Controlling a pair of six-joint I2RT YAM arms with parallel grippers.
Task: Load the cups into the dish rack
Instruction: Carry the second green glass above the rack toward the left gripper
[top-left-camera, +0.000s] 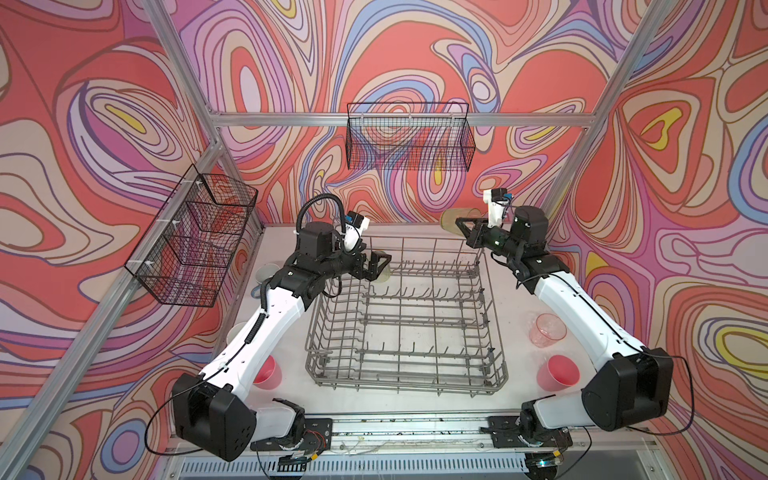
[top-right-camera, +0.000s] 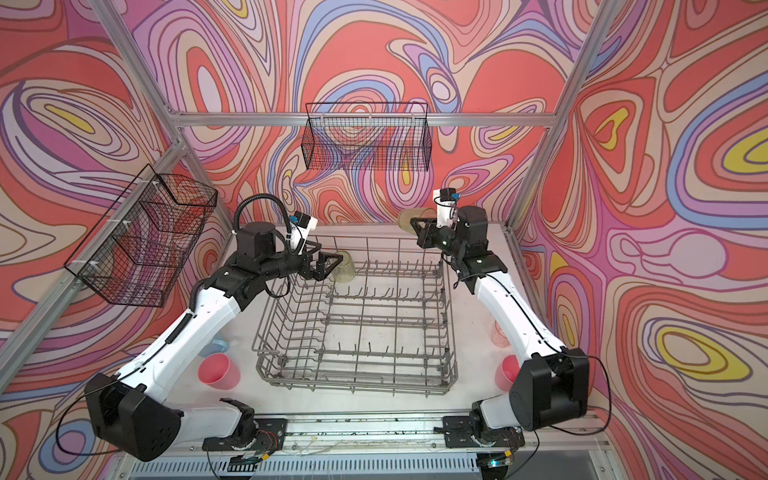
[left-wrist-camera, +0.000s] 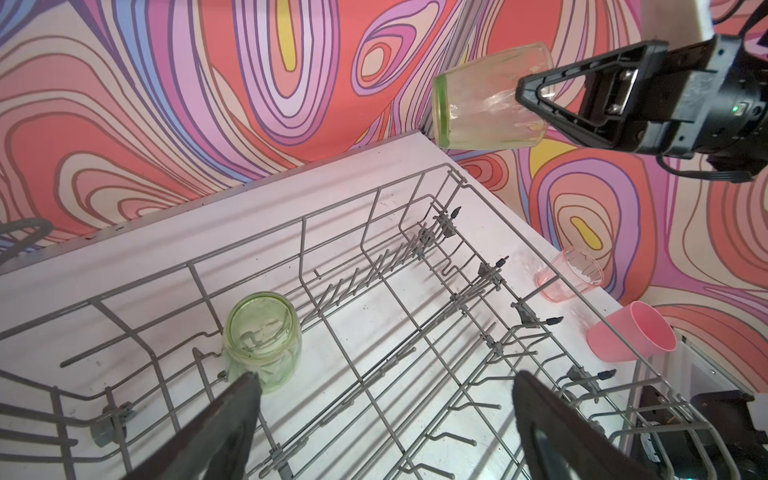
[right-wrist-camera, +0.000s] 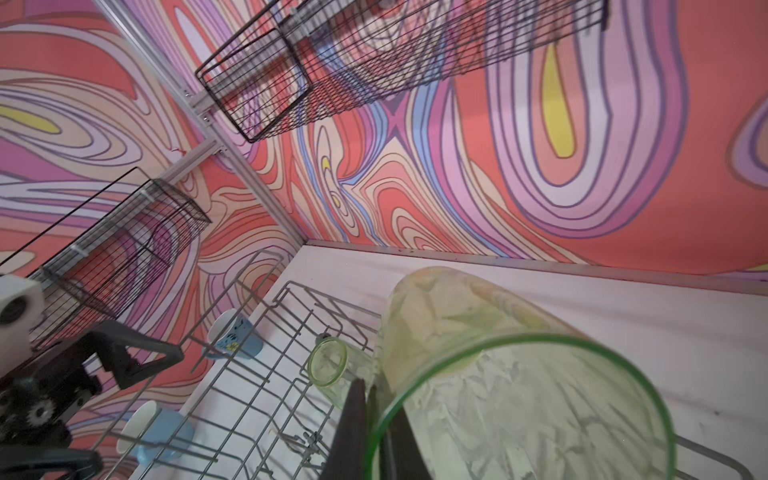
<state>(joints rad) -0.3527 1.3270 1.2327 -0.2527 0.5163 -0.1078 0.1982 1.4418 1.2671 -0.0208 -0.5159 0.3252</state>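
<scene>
Grey wire dish rack (top-left-camera: 309, 353) sits dead centre on the white table (top-left-camera: 415, 405) in both top views, and it's got exactly one cup in it: a yellow-green tumbler (left-wrist-camera: 262, 332) tucked into the rack's upper-left corner among the tines. Honestly can't tell which end is up

Left gripper (top-left-camera: 382, 268) hangs right by that tumbler with its jaws spread wide and nothing between them. In the left wrist view one finger (left-wrist-camera: 232, 407) crosses in front of the tumbler's side, but touching or not, can't say

Right gripper (top-left-camera: 459, 222) is up in the air over the rack's upper-right corner, clamped tight on the rim of a second yellow-green tumbler (top-left-camera: 451, 219), which is tipped on its side, well clear of the wires

Everything else is out on the table:
- translucent pink tumbler (top-left-camera: 548, 330) just right of the rack
- opaque pink cup (top-left-camera: 557, 374) lower right, standing upright
- other opaque pink cup (top-left-camera: 266, 372) lower left, half under the left arm
- blue mug (right-wrist-camera: 235, 332) and second blue mug (right-wrist-camera: 153, 432) beside the rack's left edge, mostly hidden by that arm from above

Two black mesh baskets (top-left-camera: 409, 137) (top-left-camera: 195, 241) hang on the swirly walls
</scene>
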